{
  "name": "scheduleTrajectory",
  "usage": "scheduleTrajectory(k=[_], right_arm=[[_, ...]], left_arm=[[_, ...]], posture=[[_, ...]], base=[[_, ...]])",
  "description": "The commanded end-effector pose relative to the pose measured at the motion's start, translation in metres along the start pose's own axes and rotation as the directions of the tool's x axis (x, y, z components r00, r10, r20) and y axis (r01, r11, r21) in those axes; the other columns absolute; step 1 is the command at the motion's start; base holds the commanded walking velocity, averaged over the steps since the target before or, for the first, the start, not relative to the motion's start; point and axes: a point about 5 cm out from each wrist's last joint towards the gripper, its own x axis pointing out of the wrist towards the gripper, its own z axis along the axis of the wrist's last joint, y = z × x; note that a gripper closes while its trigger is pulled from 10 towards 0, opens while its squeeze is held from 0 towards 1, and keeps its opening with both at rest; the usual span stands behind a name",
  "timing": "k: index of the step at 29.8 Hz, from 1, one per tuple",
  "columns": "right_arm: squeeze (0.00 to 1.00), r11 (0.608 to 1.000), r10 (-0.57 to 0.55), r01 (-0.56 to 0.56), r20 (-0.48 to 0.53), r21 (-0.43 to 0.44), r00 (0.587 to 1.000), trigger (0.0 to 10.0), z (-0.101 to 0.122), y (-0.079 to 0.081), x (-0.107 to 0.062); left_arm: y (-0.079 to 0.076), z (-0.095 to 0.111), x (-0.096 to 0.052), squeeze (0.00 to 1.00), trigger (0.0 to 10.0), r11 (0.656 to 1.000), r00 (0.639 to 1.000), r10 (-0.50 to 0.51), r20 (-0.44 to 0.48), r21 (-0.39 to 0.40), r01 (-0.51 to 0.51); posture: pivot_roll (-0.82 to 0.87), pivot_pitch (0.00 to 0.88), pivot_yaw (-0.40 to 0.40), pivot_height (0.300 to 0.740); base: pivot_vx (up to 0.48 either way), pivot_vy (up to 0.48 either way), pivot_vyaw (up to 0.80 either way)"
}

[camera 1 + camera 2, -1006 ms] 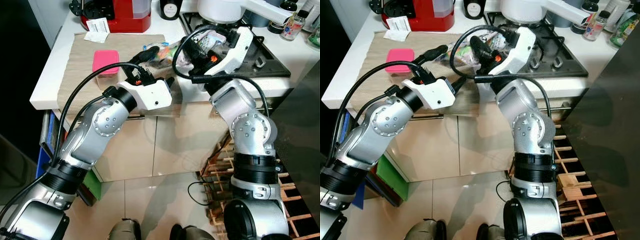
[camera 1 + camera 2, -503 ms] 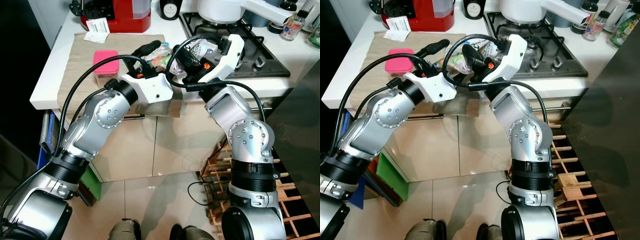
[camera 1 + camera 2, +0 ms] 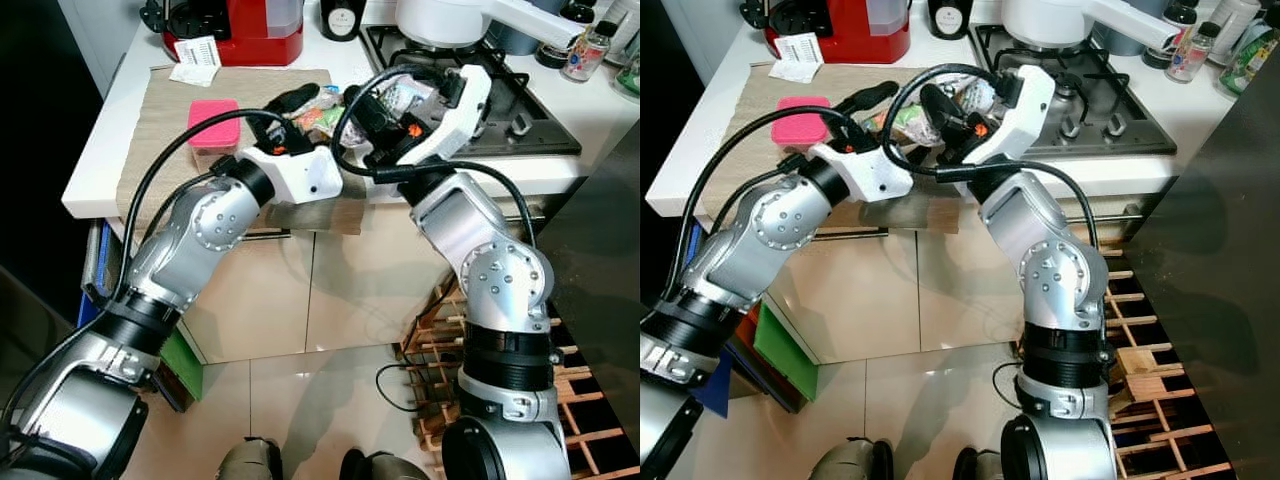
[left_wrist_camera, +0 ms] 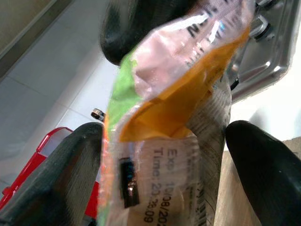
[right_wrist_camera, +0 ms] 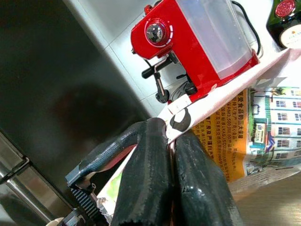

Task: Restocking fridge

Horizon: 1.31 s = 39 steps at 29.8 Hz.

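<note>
This is a home kitchen: a white tabletop (image 3: 100,150) carries a red coffee machine (image 3: 245,25) and a built-in gas hob (image 3: 520,110), with cream cabinet doors (image 3: 300,290) below, glossy floor tiles (image 3: 300,410) and a wooden wine rack (image 3: 590,400) beside them.

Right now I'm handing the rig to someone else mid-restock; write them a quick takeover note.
Right gripper: shut, pinching an edge of the snack packet.
Left gripper: open, one finger on each side of the same packet, not clamped.
The packet is held over the countertop, between the wooden mat and the stove. A pink-lidded box sits on the mat; a red coffee machine stands behind it.
Done: packet picked up.
Left: settle which gripper carries it, take it to the fridge, then likely fetch the pink-lidded box.
</note>
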Motion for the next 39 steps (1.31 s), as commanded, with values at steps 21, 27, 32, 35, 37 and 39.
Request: scheduleTrajectory(k=[21,27,32,35,37,39], right_arm=[[0.0,0.997,0.073,-0.073,0.003,0.009,0.997,0.0,0.001,0.016,0.0],[0.0,0.997,0.077,-0.077,-0.001,0.012,0.997,0.0,0.0,0.017,0.0],[0.0,0.996,0.088,-0.088,0.0,0.016,0.996,0.0,0.0,0.02,0.002],[0.0,0.996,0.092,-0.092,0.0,0.018,0.996,0.0,0.0,0.021,0.002],[0.0,0.996,0.092,-0.092,-0.001,0.017,0.996,0.0,0.0,0.02,0.001],[0.0,0.996,0.091,-0.091,-0.003,0.016,0.996,0.0,0.0,0.02,0.001]], left_arm=[[-0.002,0.003,0.004,0.0,0.0,0.999,0.998,-0.04,0.041,-0.014,0.041],[-0.001,0.002,0.004,0.0,0.0,1.0,0.999,-0.031,0.044,-0.005,0.031],[-0.001,0.001,0.005,0.0,0.0,0.999,0.999,-0.027,0.04,-0.021,0.028],[-0.001,-0.001,0.005,0.0,0.0,1.0,0.999,-0.023,0.033,-0.018,0.024],[-0.001,-0.001,0.005,0.0,0.0,1.0,0.999,-0.024,0.031,-0.016,0.025],[-0.001,-0.002,0.004,0.0,0.0,1.0,0.999,-0.028,0.03,-0.01,0.028]], posture=[[-0.02,0.043,-0.019,0.74],[-0.03,0.046,-0.02,0.74],[-0.03,0.049,-0.02,0.74],[-0.03,0.051,-0.021,0.74],[-0.03,0.051,-0.021,0.74],[-0.03,0.051,-0.021,0.74]], base=[[0.0,0.0,0.0],[0.0,0.0,0.0],[0.0,0.0,0.0],[0.0,0.0,0.0],[0.0,0.0,0.0],[0.0,0.0,0.0]])
